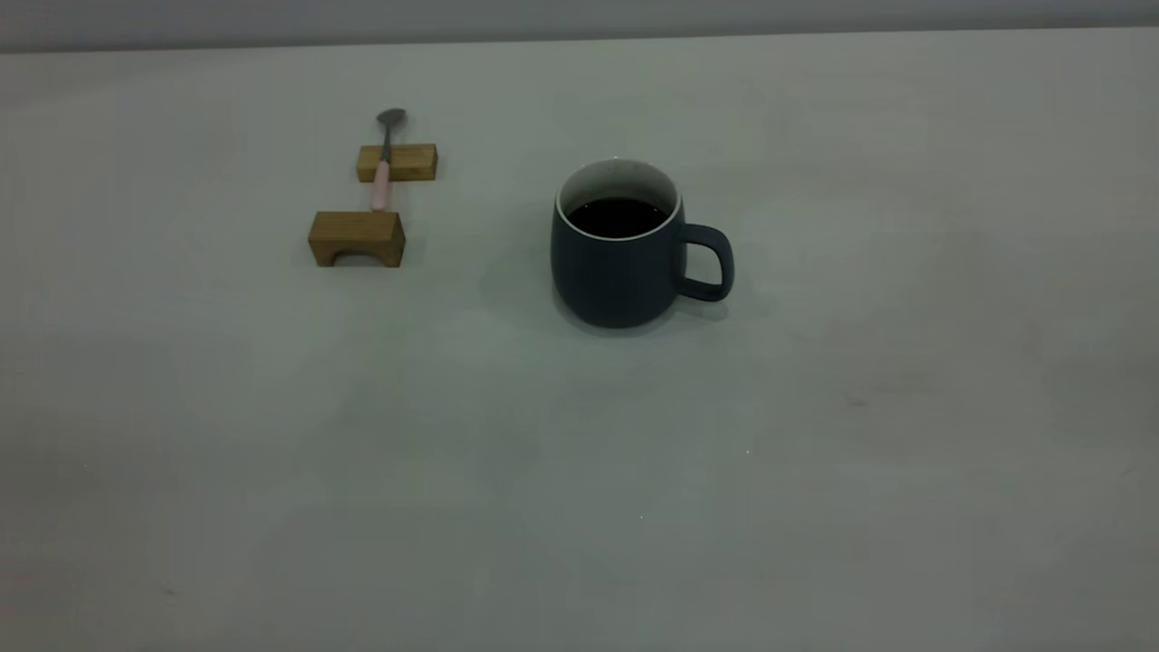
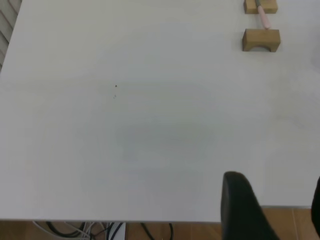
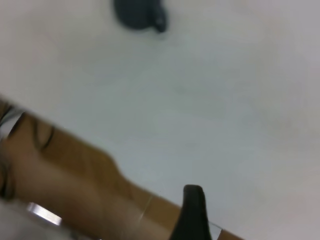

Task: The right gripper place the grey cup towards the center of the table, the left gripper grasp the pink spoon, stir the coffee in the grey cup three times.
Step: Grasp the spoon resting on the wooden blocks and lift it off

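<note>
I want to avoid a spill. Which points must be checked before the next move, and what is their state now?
1. Grey cup upright on the table: ok.
2. Coffee below the rim: ok.
3. Handle free, facing right: ok.
4. Pink spoon resting across two wooden blocks: ok.
5. Left gripper open, near table edge: ok.
6. Right gripper, far from cup, fingers: cannot tell.

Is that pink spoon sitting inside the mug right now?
No. The pink spoon lies across two wooden blocks well to the left of the mug, which holds only dark coffee.
</note>
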Controlling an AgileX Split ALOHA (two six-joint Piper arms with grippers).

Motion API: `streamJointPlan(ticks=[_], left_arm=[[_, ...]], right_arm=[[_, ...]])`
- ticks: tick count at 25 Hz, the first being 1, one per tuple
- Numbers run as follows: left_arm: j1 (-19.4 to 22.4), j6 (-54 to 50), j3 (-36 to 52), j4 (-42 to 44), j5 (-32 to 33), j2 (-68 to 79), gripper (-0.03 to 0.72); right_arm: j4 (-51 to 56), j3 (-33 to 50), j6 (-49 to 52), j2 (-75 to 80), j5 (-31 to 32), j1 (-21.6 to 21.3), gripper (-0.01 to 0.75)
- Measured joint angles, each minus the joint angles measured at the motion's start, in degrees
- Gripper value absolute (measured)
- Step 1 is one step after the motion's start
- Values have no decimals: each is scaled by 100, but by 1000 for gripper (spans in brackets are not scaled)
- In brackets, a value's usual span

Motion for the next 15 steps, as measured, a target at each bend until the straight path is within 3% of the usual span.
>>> streamJointPlan(ticks=[7,15], left_arm=[[0,0,0,0,0,0,419],[0,0,0,0,0,0,419]], right_arm=[[71,414,19,-930,0,-1126,694],[172,962,19,-1319,-528,-1323,685]])
